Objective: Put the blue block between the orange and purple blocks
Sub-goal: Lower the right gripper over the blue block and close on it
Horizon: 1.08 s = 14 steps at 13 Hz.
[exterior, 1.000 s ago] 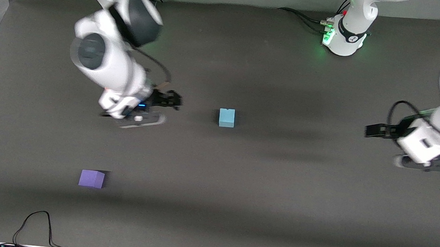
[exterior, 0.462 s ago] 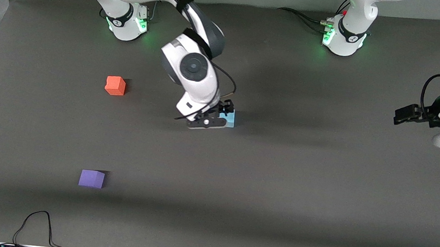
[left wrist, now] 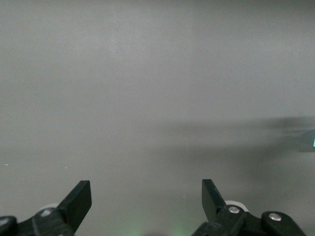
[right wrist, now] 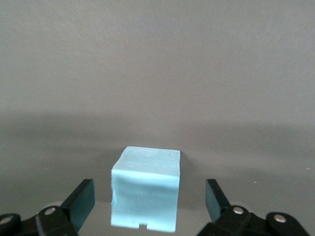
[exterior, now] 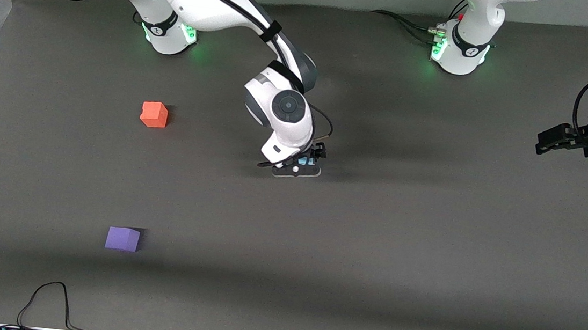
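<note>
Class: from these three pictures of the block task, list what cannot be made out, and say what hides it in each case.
- Blue block: in the front view the right gripper covers nearly all of it.
- Orange block and purple block: absent from both wrist views.
- Right gripper's contact: jaws stand apart beside the block; touch unclear.
- Left gripper: open over bare table; its arm is cut by the front view's edge.

Three foam cubes sit on the table: one blue block [right wrist: 145, 189], one orange block [exterior: 154, 114] and one purple block [exterior: 122, 238]. There are two robot arms, each with one gripper, so two grippers: the right gripper [right wrist: 147, 199] and the left gripper [left wrist: 146, 199]. One black cable [exterior: 46, 300] loops at the near edge.
</note>
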Motion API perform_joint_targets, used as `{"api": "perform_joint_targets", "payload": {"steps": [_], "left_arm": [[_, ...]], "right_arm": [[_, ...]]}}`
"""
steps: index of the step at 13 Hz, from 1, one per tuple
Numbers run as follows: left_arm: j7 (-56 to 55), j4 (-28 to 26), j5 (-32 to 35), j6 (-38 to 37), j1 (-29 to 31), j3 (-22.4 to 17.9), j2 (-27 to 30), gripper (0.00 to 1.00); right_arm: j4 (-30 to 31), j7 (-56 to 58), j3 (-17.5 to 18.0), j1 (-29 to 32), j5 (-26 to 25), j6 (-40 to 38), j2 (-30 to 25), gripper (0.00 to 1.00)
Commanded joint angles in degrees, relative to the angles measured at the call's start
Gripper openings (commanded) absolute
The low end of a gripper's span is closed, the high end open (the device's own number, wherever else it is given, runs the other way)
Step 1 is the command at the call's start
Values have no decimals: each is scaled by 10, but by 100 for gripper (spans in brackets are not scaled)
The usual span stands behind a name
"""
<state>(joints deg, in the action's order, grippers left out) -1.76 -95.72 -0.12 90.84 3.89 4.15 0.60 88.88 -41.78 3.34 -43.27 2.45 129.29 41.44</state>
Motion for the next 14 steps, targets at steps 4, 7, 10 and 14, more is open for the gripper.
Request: {"api": "perform_joint_targets", "payload": {"steps": [4,7,10,14], "left_arm": [[6,2,5,-3,-55,-47,9,100],[6,3,5,-4,-55,-43,8,100],[12,6,5,-8,-57,-44,5,100],[12,6,5,-8,-55,-43,6,100]], "right_arm": [[12,-41,-8,-18,-13,51,21,100],[21,-40,-9,-27,-15,55,21,73],[20,-38,-10,-24,-16,52,15,30],[21,-27,-31,-20,-16,-1,-17,29]]}}
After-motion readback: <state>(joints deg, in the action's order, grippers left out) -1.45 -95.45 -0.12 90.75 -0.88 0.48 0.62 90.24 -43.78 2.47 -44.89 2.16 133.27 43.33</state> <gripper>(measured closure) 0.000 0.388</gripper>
